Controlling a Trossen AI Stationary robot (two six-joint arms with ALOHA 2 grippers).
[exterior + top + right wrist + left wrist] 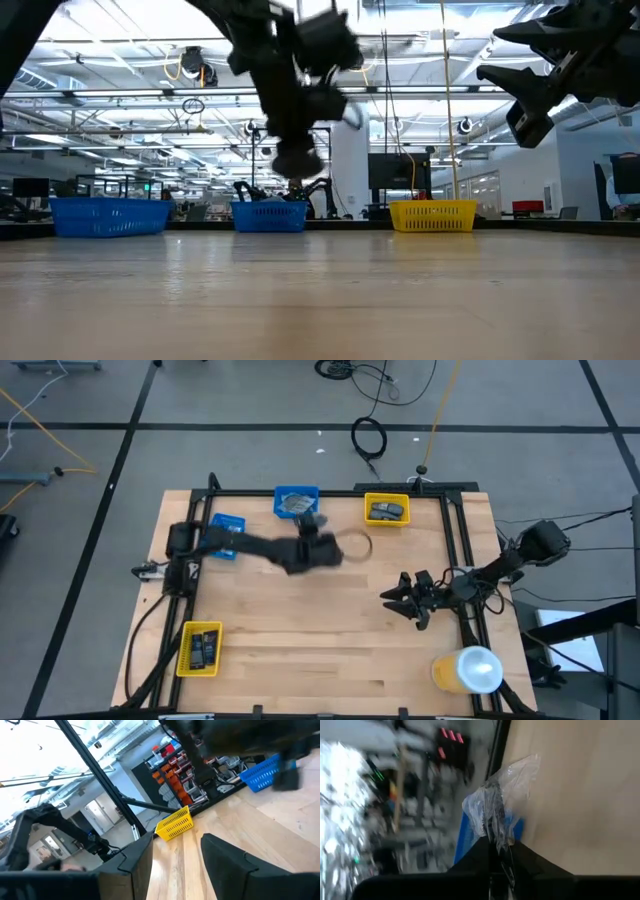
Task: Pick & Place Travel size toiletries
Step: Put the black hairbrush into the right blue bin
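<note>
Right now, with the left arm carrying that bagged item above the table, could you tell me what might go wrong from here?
1. The left gripper pinches only the edge of the clear plastic packet, so it could slip out mid-air.
2. The packet hangs beside the blue bin; a release here might miss it.
3. The right gripper waits open nearby, so a wide swing could clip it.

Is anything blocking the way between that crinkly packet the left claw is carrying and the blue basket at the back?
Nothing visible does. The left gripper is shut on the clear packet and hangs above the table, near the blue bin at the far edge. Only bare wood lies between them. The right gripper waits well off to the side.
</note>
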